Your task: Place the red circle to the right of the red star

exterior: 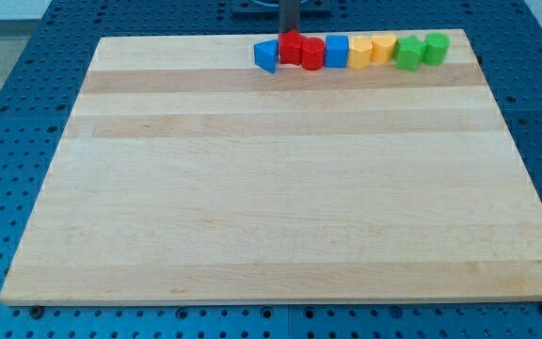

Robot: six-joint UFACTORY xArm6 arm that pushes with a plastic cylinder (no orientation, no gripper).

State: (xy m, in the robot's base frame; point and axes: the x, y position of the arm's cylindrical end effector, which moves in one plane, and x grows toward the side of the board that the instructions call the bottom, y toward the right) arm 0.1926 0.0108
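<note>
The red star (292, 46) sits at the view's top edge of the wooden board (271, 188), in a row of blocks. The red circle (312, 54) touches it on the view's right. My dark rod comes down from the view's top, and my tip (288, 32) ends just behind the red star, at or against its top side. The very end is partly hidden by the star.
A blue triangle (266, 56) lies left of the red star. To the right of the red circle stand a blue cube (336, 50), two yellow blocks (359, 53) (383, 48), a green star (407, 53) and a green block (435, 47).
</note>
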